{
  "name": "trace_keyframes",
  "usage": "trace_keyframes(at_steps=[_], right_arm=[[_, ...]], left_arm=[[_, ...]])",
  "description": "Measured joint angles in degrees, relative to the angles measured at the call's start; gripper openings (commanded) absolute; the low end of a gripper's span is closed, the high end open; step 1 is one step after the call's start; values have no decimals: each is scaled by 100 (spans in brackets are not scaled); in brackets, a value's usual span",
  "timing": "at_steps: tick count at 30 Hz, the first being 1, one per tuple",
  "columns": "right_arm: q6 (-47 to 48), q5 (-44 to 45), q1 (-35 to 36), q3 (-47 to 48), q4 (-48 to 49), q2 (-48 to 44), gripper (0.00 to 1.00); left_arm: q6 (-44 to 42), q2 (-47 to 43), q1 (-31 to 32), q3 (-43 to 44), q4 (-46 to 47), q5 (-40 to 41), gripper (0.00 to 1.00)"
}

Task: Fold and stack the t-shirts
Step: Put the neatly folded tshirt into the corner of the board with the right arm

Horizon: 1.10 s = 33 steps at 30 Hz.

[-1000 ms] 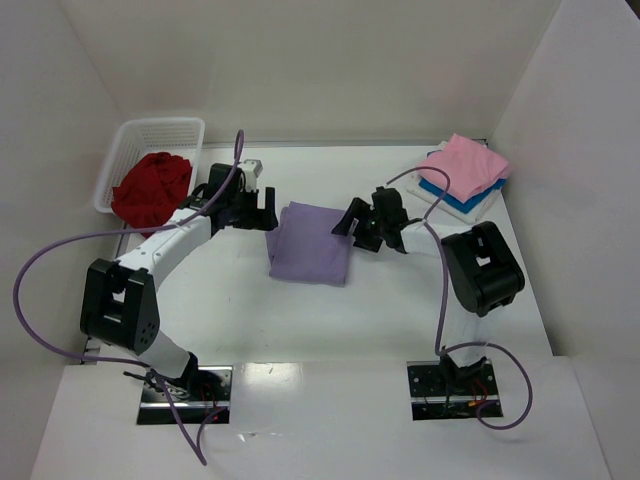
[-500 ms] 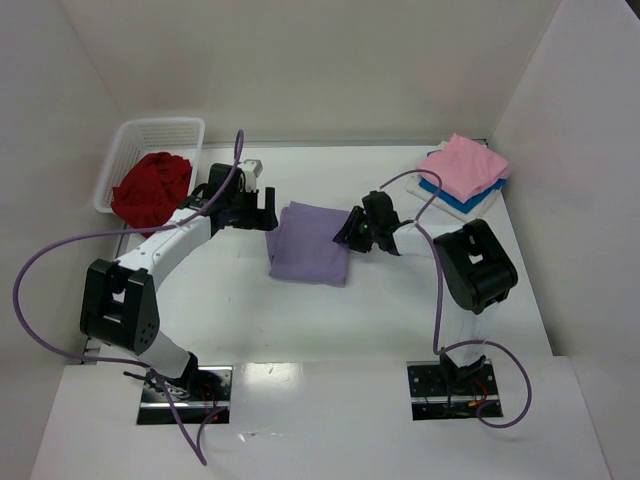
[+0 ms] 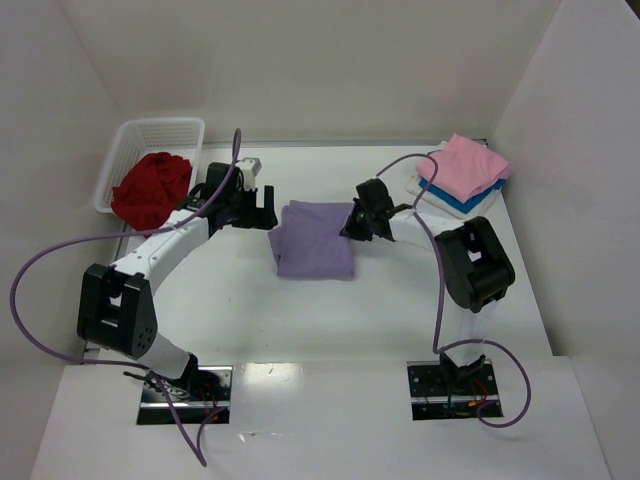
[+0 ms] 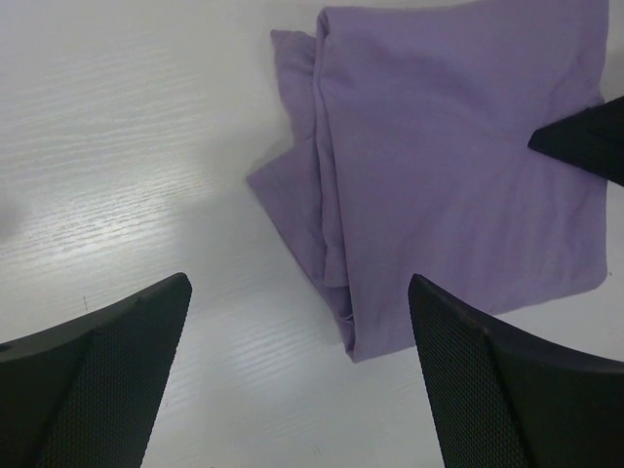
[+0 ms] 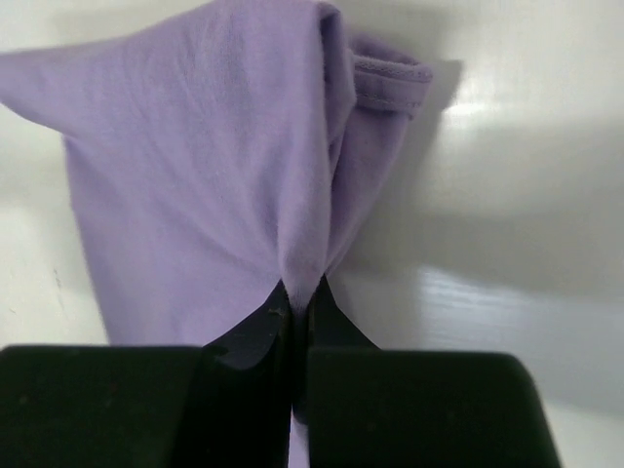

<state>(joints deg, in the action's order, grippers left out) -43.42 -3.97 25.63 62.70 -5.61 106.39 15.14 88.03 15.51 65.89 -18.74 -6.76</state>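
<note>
**A:** What is the right tool [image 5: 297, 304] doing?

**B:** Its two black fingers are pinched tight on a pucker of the soft, folded lavender purple t-shirt [image 5: 195, 175], at the shirt's right edge. The cloth gathers up into the pinch.

**A:** And the left tool [image 4: 299, 288]?

**B:** Its fingers are spread wide with nothing between them. It hangs above the shirt's left edge, where the layers lie loosely offset.

**A:** Where does the shirt sit?

**B:** Flat on the white counter [image 3: 380, 300], between the two arms. At the far right, the folded pink t-shirt [image 3: 465, 165] lies on the folded bright blue t-shirt [image 3: 455, 200]. The crumpled deep red t-shirt [image 3: 152, 187] fills the white plastic lattice basket [image 3: 160, 125] at the far left.

**A:** How will the lavender one handle?

**B:** I'd judge it light and limp, and it should slide easily on the smooth counter. A pinch at one edge may catch only the upper layers, so the fold could fall open when lifted. It is safer to take hold through every layer at both side edges and keep it level.
</note>
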Motion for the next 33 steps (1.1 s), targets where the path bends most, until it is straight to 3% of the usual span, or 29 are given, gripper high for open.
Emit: trace_keyframes(at_steps=[9, 20, 33], right_arm=[[898, 116, -627, 1331, -616, 168, 0], [2009, 184, -1502, 4164, -1744, 1668, 0], [2446, 293, -2048, 7215, -3117, 2955, 0]], left_arm=[[2, -243, -20, 0, 28, -378, 100], [11, -243, -37, 0, 59, -601, 100], [15, -48, -37, 144, 74, -629, 100]])
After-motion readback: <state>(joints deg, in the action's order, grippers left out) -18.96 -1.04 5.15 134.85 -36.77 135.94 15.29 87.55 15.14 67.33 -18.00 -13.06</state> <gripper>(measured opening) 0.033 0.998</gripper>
